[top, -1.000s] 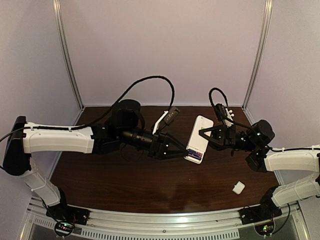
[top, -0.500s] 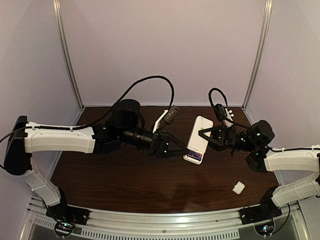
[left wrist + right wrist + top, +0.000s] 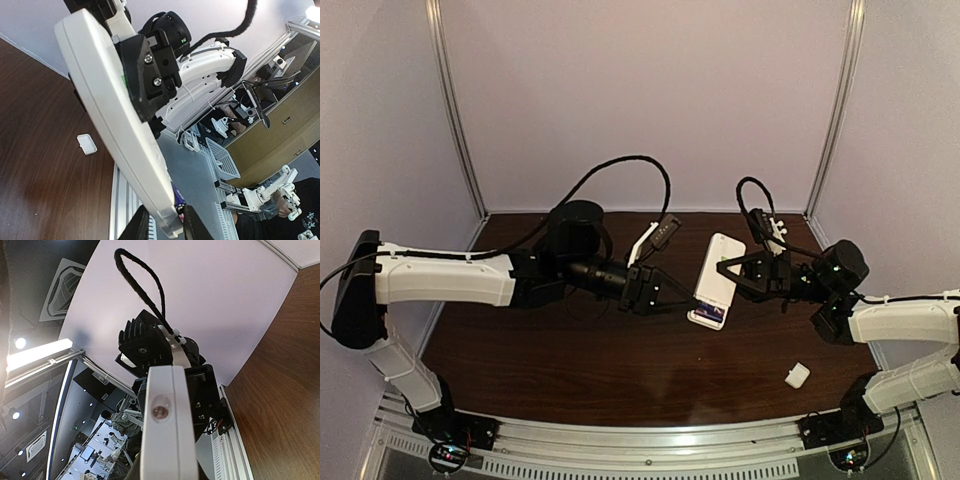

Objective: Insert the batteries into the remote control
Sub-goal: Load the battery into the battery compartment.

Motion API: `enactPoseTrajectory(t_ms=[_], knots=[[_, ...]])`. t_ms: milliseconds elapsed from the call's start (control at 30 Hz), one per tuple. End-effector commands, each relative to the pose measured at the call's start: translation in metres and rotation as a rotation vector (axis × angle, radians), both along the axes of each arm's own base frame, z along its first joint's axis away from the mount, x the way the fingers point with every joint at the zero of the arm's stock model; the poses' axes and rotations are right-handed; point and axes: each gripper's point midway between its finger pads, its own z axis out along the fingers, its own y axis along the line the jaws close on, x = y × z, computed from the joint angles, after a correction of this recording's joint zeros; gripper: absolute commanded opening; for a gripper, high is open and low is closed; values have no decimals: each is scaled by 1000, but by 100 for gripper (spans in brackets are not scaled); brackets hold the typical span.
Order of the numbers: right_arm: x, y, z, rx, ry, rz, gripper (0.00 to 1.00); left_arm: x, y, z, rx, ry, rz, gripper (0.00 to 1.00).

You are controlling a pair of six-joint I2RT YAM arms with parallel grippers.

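Two grippers work at the remote control [image 3: 720, 250], which the right gripper [image 3: 730, 275] pinches across its front and back faces above the bench [image 3: 620, 370] while the left gripper [image 3: 678, 297], jaws narrowly parted, hovers beside its battery end; it looks like light, stiff, slick plastic, probably safest gripped mid-body.

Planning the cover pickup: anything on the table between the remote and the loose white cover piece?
Nothing: top view shows bare tabletop between remote and cover piece.

Dim, soft lighting; wrist views distorted, slightly blurred.
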Motion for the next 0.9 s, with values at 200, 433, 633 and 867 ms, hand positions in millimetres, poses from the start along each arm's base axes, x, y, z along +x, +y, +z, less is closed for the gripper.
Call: enactPoseTrajectory(t_ms=[200, 433, 633, 867], knots=[[0, 1, 11, 19, -49, -15, 0, 8, -5, -6, 22, -21, 26, 39], [2, 2, 7, 8, -43, -19, 0, 7, -4, -5, 19, -27, 27, 46], [2, 2, 10, 16, -46, -20, 0, 11, -3, -7, 30, -27, 51, 45], [1, 1, 12, 21, -43, -20, 0, 19, -3, -13, 60, -27, 88, 42]])
